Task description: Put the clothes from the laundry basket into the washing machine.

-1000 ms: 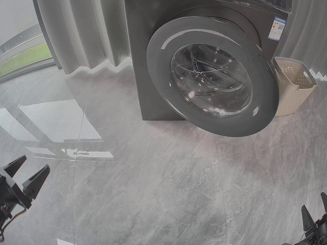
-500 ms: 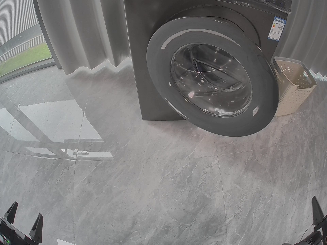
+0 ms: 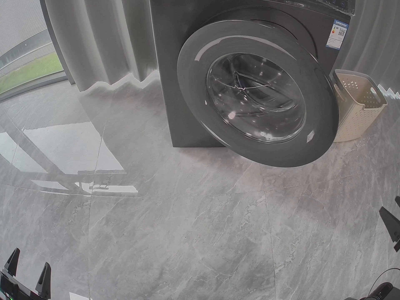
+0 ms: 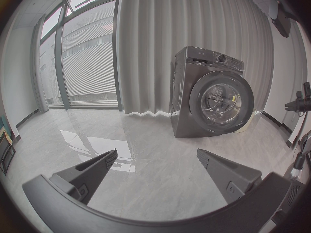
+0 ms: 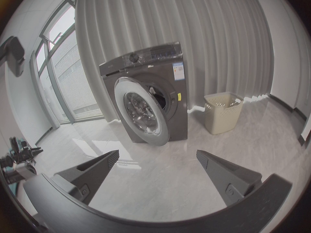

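The dark grey washing machine [image 3: 187, 63] stands on the floor with its round glass door [image 3: 256, 92] swung open toward me. A cream perforated laundry basket [image 3: 358, 105] sits right beside the machine, partly behind the door's edge; its perforated inner wall shows. In the right wrist view the basket [image 5: 223, 112] is to the right of the machine [image 5: 175, 107], whose drum opening is dark. My left gripper [image 3: 27, 267] hangs open and holds nothing at the lower left, far from both. My right gripper [image 3: 396, 213] stands open and holds nothing at the right edge, well short of the basket.
Glossy grey floor tiles [image 3: 187, 230] stretch between me and the machine. Grey curtains [image 3: 100, 30] hang behind it and a tall window [image 4: 87, 59] lies to the left. The open door juts out over the floor in front of the machine.
My left gripper dropped from the mid-left edge to the bottom-left corner, then held. My right gripper rose along the right edge. The head view shifted slightly.
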Robot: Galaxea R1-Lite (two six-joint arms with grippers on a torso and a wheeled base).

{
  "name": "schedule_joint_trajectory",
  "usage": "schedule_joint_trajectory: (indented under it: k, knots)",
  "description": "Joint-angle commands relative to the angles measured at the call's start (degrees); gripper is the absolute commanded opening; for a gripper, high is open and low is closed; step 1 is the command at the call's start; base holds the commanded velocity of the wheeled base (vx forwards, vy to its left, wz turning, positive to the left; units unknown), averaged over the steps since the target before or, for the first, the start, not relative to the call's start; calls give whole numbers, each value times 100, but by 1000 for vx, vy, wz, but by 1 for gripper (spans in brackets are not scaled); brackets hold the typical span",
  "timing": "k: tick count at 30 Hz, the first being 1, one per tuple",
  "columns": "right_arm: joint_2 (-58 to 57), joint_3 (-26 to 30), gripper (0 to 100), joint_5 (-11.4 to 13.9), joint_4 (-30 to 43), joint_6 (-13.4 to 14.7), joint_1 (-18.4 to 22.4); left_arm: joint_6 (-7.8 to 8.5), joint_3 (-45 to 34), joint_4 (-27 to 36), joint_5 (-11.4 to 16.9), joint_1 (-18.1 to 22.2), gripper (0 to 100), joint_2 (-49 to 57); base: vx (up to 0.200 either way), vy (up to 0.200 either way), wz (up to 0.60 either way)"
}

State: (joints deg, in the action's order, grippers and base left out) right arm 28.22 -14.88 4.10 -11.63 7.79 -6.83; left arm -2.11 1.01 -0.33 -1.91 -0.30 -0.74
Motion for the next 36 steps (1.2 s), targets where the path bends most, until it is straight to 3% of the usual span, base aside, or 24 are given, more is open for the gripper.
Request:
schedule_joint_trajectory:
  k: [1, 5, 8, 14, 20, 23, 36]
  knots:
    - [3524, -384, 100, 30, -1720, 610, -935, 9, -101, 15, 7, 22, 100, 74, 0, -200, 0]
    - [4060, -471, 100, -49, -2458, 548, -987, 9, -101, 15, 7, 22, 100, 74, 0, -200, 0]
    - [4192, -559, 100, -40, -2502, 566, -1075, 18, -101, 15, 7, 22, 100, 74, 0, -200, 0]
    - [4244, -665, 100, 3, -2520, 583, -1655, 132, -101, 24, 16, 22, 100, 74, 0, -200, 0]
    - [4376, -999, 100, 3, -2520, 654, -2183, 141, -101, 24, 16, 22, 100, 74, 0, 0, 0]
    - [4675, -1113, 100, 3, -2537, 627, -2200, 105, -101, 24, 24, 22, 100, 74, 0, 0, 0]
    - [5633, -1377, 100, -93, -3592, 566, -2147, 53, -101, 24, 16, 22, 100, 74, 185, 0, 0]
